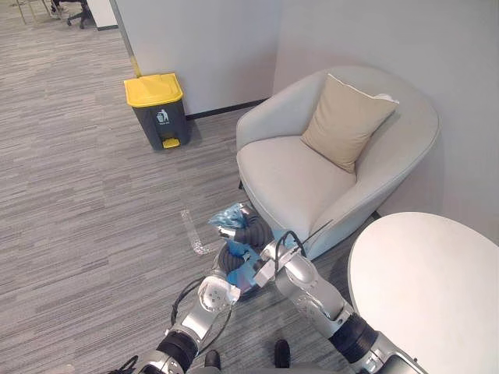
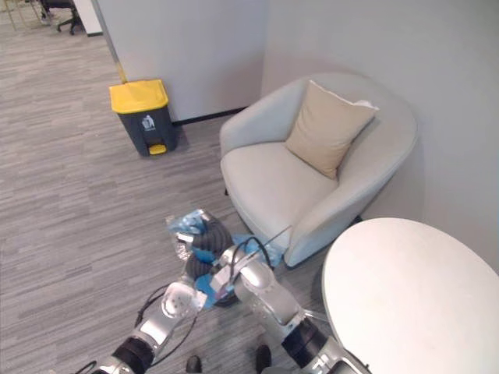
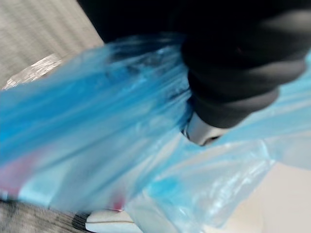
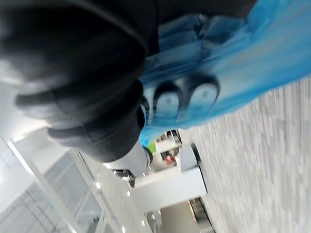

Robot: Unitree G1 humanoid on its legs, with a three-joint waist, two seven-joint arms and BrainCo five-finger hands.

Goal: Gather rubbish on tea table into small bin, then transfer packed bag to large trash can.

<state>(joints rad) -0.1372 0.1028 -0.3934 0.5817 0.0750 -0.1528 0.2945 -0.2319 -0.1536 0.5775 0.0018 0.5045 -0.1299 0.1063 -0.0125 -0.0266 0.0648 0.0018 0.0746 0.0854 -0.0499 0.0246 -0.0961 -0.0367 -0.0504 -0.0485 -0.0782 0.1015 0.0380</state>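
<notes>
The right hand (image 1: pixel 249 231) has its fingers (image 4: pixel 167 103) curled into the bag (image 1: pixel 228 216), those of the left hand (image 3: pixel 233 68) cannot be told, and the thin film could slip or tear short of the shut can (image 1: pixel 156 109).

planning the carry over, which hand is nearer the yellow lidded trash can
Right. The right hand, gripping the blue bag, sits slightly closer to the yellow-lidded trash can; the left hand is behind it, nearer the robot.

Office lounge: grey carpet (image 1: pixel 78 218), armchair (image 1: pixel 296 187), pedal trash can (image 1: pixel 160 109), distant swivel chair (image 1: pixel 74 9).
</notes>
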